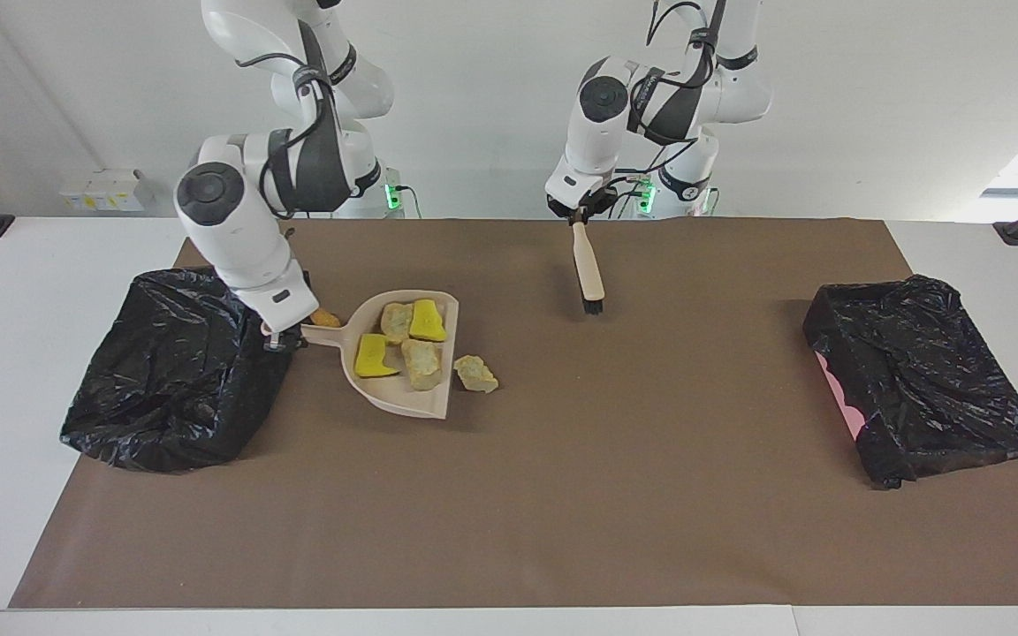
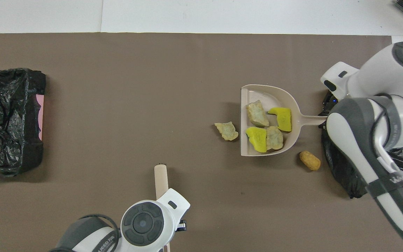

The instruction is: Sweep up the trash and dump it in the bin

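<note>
My right pincer is clamped on the dustpan handle beside the bin, with four trash bits in it. One beige chunk sits just outside the lip, the orange nugget by the handle. Left pincer is gripping the brush, raised.

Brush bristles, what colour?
Black, on a beige handle; the brush hangs from the left gripper. Facing view shows it best.
</note>
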`<state>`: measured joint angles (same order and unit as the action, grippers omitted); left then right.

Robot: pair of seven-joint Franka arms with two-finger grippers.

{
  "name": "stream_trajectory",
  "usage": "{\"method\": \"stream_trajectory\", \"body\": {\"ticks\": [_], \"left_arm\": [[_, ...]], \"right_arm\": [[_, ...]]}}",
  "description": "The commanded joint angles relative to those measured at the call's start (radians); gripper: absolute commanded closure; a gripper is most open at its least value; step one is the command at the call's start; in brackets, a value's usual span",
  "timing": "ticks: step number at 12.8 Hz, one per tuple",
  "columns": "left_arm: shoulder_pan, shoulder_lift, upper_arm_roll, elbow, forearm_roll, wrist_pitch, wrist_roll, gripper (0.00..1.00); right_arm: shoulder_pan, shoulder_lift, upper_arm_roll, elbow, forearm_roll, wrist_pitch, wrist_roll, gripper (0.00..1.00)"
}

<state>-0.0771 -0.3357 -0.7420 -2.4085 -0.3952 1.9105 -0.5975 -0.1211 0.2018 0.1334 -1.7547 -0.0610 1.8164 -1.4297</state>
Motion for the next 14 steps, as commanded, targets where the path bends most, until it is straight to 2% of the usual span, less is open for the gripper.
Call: {"method": "stream_trajectory", "body": {"ticks": [1, 3, 5, 7, 9, 12, 14], "left_arm": [[-0.007, -0.06, -0.045, -0.044, -0.083, 0.015, 0.001, 1.0], [-0.007, -0.097, -0.106, -0.081, -0.148, 0.057, -0.013, 1.0], [-0.009, -0.098, -0.129, -0.086, -0.194, 0.071, -0.034, 1.0], [-0.01, -0.097, -0.213, -0.127, -0.195, 0.174, -0.102, 1.0], [-0.01, -0.092, -0.215, -0.129, -0.201, 0.179, -0.1, 1.0], [-0.009, -0.086, -0.214, -0.13, -0.209, 0.167, -0.059, 1.0], [0.0, -0.086, -0.212, -0.129, -0.211, 0.125, 0.016, 0.93]], "right_arm": [[-0.118, 0.016, 0.011, 0.052, 0.021, -0.022, -0.138, 1.0], [-0.201, 0.024, 0.011, 0.075, 0.009, -0.02, -0.207, 1.0], [-0.248, 0.024, 0.009, 0.127, 0.003, -0.02, -0.276, 1.0], [-0.299, 0.021, 0.006, 0.161, -0.025, -0.019, -0.343, 1.0], [-0.334, -0.01, 0.006, 0.162, -0.132, -0.014, -0.379, 1.0], [-0.409, -0.031, 0.005, 0.159, -0.224, 0.004, -0.4, 1.0], [-0.437, -0.044, 0.006, 0.149, -0.316, 0.015, -0.406, 1.0]]}}
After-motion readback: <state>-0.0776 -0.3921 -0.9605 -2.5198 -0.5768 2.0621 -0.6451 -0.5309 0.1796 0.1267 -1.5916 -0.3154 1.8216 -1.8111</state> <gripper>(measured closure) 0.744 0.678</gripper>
